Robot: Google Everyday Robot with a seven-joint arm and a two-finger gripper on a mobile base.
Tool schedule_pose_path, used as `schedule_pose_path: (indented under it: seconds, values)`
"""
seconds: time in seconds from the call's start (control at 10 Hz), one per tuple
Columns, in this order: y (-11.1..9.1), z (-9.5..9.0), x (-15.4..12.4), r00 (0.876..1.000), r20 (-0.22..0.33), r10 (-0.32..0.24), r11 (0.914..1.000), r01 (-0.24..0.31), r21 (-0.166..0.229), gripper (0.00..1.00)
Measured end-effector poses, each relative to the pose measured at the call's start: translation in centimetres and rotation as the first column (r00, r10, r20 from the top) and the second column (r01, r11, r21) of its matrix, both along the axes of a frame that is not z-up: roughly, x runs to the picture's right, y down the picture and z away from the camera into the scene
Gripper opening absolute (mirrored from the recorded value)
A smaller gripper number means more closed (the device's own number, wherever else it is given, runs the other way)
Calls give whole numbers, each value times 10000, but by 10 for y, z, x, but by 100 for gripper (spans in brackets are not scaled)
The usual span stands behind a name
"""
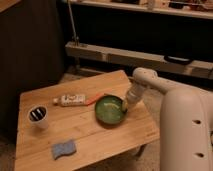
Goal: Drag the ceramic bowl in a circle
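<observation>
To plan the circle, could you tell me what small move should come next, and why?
Probably curve the ceramic bowl toward the table's front: the gripper is shut on its right rim, and the tube lies close at its left.
</observation>
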State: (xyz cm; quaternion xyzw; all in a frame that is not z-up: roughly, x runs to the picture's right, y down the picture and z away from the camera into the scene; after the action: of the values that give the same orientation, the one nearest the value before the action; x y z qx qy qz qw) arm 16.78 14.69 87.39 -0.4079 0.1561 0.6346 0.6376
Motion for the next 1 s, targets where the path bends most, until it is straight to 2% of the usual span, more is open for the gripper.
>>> schedule_pose_path:
  seconds: [0.2,0.4,0.5,0.7,1.0]
  values:
    - [12,-37,1,9996,268,-66,9996,58,292,20]
    - [34,-82,-26,9946,864,-577,9965,521,658,20]
    - [39,-97,-46,9903,1130,-812,9935,713,890,20]
    - [31,-114,-95,9765,1707,-1319,9849,1095,1343,20]
    - [-5,-105,-170,9522,2300,-2013,9709,1628,1758,20]
